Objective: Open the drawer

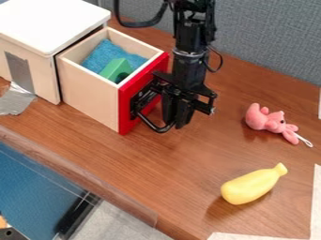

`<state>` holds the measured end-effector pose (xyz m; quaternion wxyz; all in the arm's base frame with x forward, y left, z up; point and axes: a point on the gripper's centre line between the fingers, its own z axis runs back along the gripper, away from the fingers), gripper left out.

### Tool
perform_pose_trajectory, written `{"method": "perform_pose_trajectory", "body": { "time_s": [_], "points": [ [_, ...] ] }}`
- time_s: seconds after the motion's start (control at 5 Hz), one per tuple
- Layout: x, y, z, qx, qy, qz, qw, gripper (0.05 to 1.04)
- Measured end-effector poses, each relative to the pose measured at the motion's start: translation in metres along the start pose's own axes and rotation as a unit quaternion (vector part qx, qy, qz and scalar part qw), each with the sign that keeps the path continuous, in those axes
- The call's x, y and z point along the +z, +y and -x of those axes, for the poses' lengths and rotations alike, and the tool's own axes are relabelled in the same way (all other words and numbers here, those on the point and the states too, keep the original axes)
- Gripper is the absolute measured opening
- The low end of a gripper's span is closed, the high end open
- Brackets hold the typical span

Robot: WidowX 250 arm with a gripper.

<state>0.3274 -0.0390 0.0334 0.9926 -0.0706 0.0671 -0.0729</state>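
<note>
Drawer (89,97) stands open, pincer (175,122) at its front

The drawer juts from a white-topped cabinet (53,21) toward the desk's (182,168) middle. The pincer hangs just beside the red front and black handle (155,128); whether it is wide or narrow, I cannot tell. Inside lie a blue cloth (103,54) and a green block (113,69). Nearer the right edge lie a pink plush toy (272,121) and a yellow banana-shaped object (251,186).
</note>
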Motion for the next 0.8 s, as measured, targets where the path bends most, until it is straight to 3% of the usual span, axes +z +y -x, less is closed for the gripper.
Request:
{"method": "perform_pose_trajectory", "body": {
  "time_s": [0.2,0.4,0.6,0.8],
  "points": [
    [-0.005,-0.002,0.009,0.077,0.018,-0.050,0.9956,0.686],
    [0.030,-0.012,0.015,0.093,-0.008,-0.054,0.9942,0.958],
    [0.074,-0.022,0.025,0.082,-0.037,-0.035,0.9953,1.003],
    [0.115,-0.024,0.039,0.039,-0.082,-0.050,0.9946,1.001]
  ]
}}
